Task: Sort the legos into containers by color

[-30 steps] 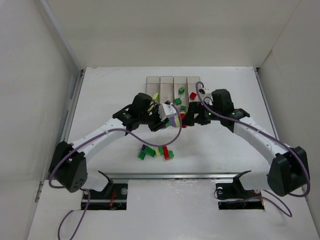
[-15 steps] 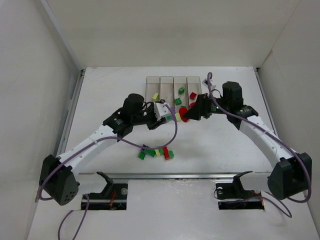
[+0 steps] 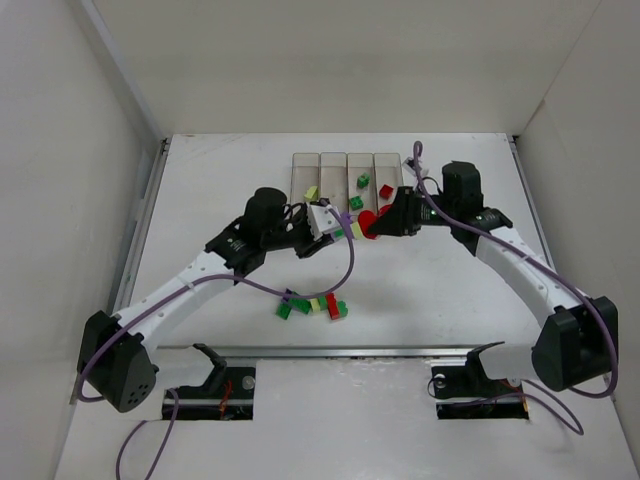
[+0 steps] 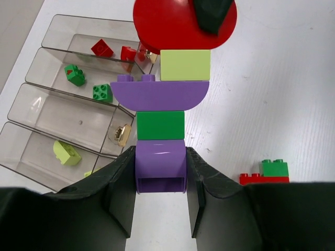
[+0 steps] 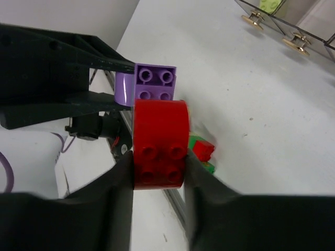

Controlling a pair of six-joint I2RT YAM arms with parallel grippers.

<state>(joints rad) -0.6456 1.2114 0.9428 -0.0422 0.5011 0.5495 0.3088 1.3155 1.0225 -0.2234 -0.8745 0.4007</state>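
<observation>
I have the left hand [image 4: 160, 172] closed on the square purple plastic brick [image 4: 160, 157] at one end of a joined stack. The right hand [image 5: 158, 167] is clamped on the round red plastic brick [image 5: 159, 137] at the other end. Between them sit a green brick [image 4: 160, 125], a curved purple brick [image 4: 159, 94] and a pale yellow-green brick [image 4: 185, 65].

As I read it, the stack is held from both ends, off the white bench [image 3: 230, 180], so the red piece can be pulled free. Mixed colours cannot go into one bin.

From above, the left hand is at 9 o'clock of the stack and the right at 3 o'clock. The row of four clear plastic bins [image 3: 346, 165] lies just beyond at 12 o'clock, already holding red, green and yellow-green pieces apart. More loose bricks [image 3: 312, 303] wait at 6 o'clock.
</observation>
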